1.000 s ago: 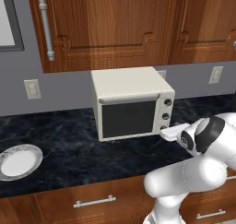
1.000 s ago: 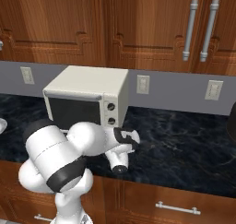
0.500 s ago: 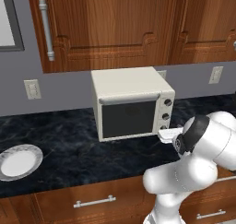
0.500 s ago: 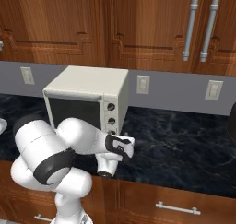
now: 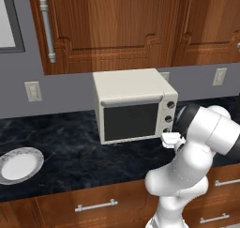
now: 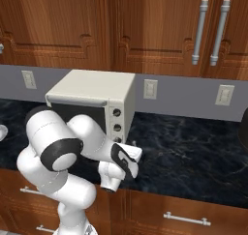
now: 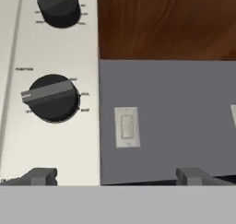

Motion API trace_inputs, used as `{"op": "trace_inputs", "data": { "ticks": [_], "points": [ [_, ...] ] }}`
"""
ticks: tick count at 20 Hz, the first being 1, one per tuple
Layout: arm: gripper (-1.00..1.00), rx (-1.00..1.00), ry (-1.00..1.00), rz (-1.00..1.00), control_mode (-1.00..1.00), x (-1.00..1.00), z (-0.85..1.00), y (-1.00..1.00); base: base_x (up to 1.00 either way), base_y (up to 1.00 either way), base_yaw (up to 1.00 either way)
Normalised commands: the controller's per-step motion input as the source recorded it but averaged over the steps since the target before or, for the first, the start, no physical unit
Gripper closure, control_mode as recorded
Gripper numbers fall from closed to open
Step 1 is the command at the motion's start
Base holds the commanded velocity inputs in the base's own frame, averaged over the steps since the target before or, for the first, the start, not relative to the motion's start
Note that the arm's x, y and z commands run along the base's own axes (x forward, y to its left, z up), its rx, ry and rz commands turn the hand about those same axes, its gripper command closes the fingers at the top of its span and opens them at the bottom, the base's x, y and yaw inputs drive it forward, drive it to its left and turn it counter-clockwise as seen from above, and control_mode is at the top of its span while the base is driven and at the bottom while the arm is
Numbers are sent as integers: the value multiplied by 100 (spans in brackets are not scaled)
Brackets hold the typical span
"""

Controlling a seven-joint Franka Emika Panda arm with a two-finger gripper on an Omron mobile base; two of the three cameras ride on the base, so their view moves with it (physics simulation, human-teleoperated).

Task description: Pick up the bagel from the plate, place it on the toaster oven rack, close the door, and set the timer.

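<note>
The cream toaster oven (image 5: 133, 105) stands on the counter with its dark-glass door (image 5: 130, 121) shut, so the rack is hidden behind it. My gripper (image 5: 170, 139) hovers at the oven's lower right front, just below the knob column (image 5: 168, 118). In the hand view the gripper (image 7: 115, 177) is open, its fingertips (image 7: 39, 176) far apart with nothing between them, under the middle knob (image 7: 50, 97). The white plate (image 5: 18, 165) lies bare at the counter's left end. The bagel is out of view.
Brown wall cabinets (image 5: 122, 25) hang above the oven. A wall outlet (image 7: 126, 127) sits on the grey backsplash right of the oven. Dark marble counter (image 6: 193, 156) stretches to the right, with drawers (image 5: 96, 206) below.
The arm's elbow has swung round while the hand has stayed near the oven's lower right front corner. The oven, door and plate have not moved.
</note>
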Motion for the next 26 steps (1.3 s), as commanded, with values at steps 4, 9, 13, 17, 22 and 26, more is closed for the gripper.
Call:
{"op": "trace_inputs", "data": {
  "ticks": [4, 9, 13, 17, 22, 26],
  "points": [
    [-100, 0, 0, -7, -100, -31, -63, -30, 0, 0, 0],
    [-100, 0, 4, -4, -100, -31, -25, 3, 0, 0, 0],
    [-100, 0, 13, -3, -100, -31, -12, 7, 0, 0, 0],
    [-100, 0, 24, -4, -100, -29, -14, 20, 0, 0, 0],
    [-100, 0, 30, -2, -100, -16, -4, 36, 0, 0, 0],
    [-100, 0, 11, 0, -100, 0, 0, 45, 0, 0, 0]
  ]
}}
